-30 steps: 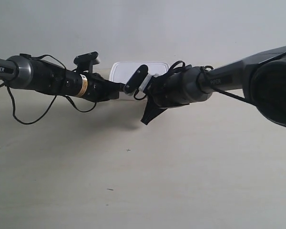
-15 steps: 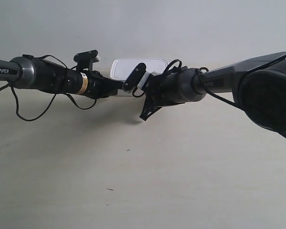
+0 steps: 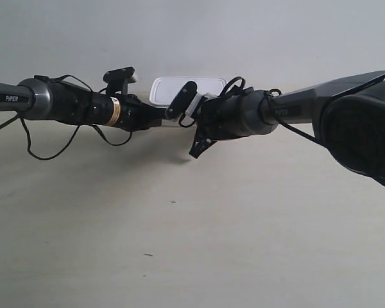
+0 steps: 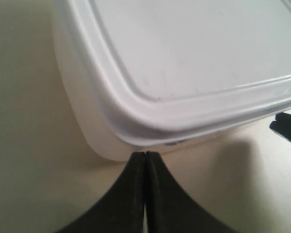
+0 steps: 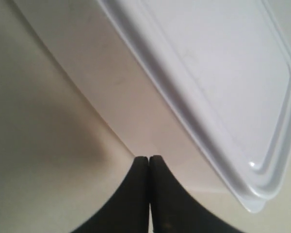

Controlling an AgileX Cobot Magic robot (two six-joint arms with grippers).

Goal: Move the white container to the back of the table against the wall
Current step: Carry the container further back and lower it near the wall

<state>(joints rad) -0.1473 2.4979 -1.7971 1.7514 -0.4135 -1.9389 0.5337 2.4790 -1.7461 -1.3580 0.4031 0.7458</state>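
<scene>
The white container stands far back on the table, close to the wall, its lower part hidden behind both arms. In the left wrist view the container fills the upper part of the frame, and my left gripper is shut, its tips pressed against a rounded corner of the box. In the right wrist view my right gripper is shut too, with its tips against the container's side wall. In the exterior view the two closed grippers meet at the box's front side.
The right gripper's dark tip shows past the box in the left wrist view. Pale beige table surface with a few dark specks stretches in front of the arms. Cables hang under the arm at the exterior view's left.
The container has slid farther back toward the wall, and both arms have moved with it, still pressed against its front side.
</scene>
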